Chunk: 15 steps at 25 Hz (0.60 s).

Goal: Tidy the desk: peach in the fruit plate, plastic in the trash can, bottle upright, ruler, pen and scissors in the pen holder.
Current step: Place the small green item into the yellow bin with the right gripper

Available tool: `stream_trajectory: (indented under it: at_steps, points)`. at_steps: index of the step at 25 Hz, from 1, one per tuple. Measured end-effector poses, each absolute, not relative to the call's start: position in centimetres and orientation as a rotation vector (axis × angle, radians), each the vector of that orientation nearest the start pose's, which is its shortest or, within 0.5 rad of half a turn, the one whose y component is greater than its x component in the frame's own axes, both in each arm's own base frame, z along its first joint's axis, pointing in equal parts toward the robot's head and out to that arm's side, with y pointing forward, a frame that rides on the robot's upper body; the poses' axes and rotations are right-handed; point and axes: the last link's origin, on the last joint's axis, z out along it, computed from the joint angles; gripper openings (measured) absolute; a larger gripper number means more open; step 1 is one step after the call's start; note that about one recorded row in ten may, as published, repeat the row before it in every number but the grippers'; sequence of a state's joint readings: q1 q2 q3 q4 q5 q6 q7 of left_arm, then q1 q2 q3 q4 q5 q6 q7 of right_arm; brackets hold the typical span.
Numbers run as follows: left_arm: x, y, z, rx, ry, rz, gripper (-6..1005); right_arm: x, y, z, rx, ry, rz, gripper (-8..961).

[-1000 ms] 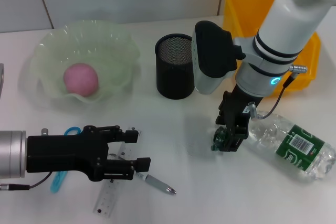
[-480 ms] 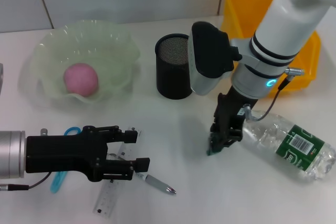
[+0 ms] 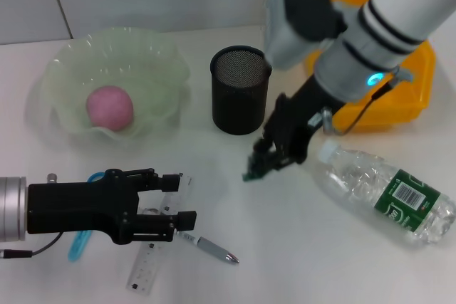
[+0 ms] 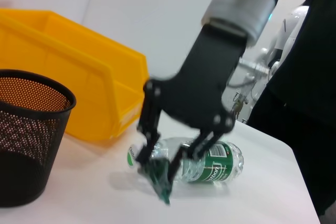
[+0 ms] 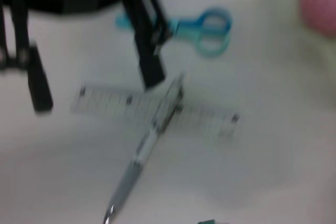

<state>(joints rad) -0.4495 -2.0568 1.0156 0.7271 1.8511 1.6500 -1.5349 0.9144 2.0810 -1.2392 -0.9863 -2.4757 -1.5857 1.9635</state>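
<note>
My right gripper (image 3: 262, 164) is shut on a small green piece of plastic (image 3: 254, 174), held just above the table in front of the black mesh pen holder (image 3: 240, 90); the left wrist view shows that gripper (image 4: 165, 165) pinching the plastic (image 4: 160, 177). The clear bottle (image 3: 385, 194) lies on its side at the right. The pink peach (image 3: 109, 107) sits in the pale green fruit plate (image 3: 64, 69). My left gripper (image 3: 179, 201) is open low over the clear ruler (image 3: 146, 268) and pen (image 3: 211, 248). Blue scissors (image 3: 84, 241) lie partly under the left arm.
The yellow trash can (image 3: 410, 87) stands at the back right, behind the right arm. In the right wrist view the scissors (image 5: 195, 24), ruler (image 5: 152, 109) and pen (image 5: 140, 153) lie close together beside the left gripper's fingers (image 5: 148, 51).
My right gripper has risen from beside the bottle's neck and swung left toward the pen holder, carrying the green plastic. The left arm has shifted slightly left.
</note>
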Motion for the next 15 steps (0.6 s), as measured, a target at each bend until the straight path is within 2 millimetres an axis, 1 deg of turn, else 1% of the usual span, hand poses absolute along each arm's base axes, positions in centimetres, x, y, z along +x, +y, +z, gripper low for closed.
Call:
stream_trajectory:
  at_steps: [1, 2, 3, 4, 5, 6, 7, 9, 10, 13, 14, 15]
  points:
    - [-24.7, 29.6, -1.6, -2.967, -0.719, -0.703, 809, 12.5, 38.6, -2.4, -3.041, 0.217, -0.424, 283]
    - [-24.8, 29.7, -1.6, -2.967, -0.718, -0.701, 809, 12.2, 38.8, -1.5, -3.025, 0.246, -0.319, 283]
    - [-24.8, 29.7, -1.6, -2.967, -0.718, -0.701, 809, 12.2, 38.8, -1.5, -3.025, 0.246, -0.319, 283]
    - [-24.8, 29.7, -1.5, -2.967, -0.717, -0.698, 809, 11.9, 39.1, -0.7, -3.009, 0.273, -0.219, 283]
    - [-24.8, 29.7, -1.5, -2.967, -0.717, -0.698, 809, 11.9, 39.1, -0.7, -3.009, 0.273, -0.219, 282]
    - [-24.9, 29.7, -1.5, -2.967, -0.715, -0.695, 809, 11.6, 39.5, 0.0, -2.991, 0.298, -0.121, 282]
    - [-24.9, 29.7, -1.5, -2.967, -0.715, -0.695, 809, 11.6, 39.5, 0.0, -2.991, 0.298, -0.121, 282]
    - [-24.9, 29.7, -1.5, -2.969, -0.714, -0.694, 809, 11.4, 40.1, 0.7, -2.949, 0.321, -0.032, 282]
    - [-24.9, 29.7, -1.5, -2.969, -0.714, -0.694, 809, 11.4, 40.1, 0.7, -2.949, 0.321, -0.032, 282]
    - [-24.8, 29.7, -1.5, -2.970, -0.712, -0.696, 809, 11.4, 41.1, 0.9, -2.879, 0.346, 0.010, 286]
    - [-24.7, 29.7, -1.5, -2.971, -0.710, -0.696, 809, 11.4, 41.7, 0.9, -2.835, 0.365, 0.028, 288]
    - [-24.7, 29.7, -1.5, -2.971, -0.710, -0.696, 809, 11.4, 41.7, 0.9, -2.835, 0.365, 0.028, 290]
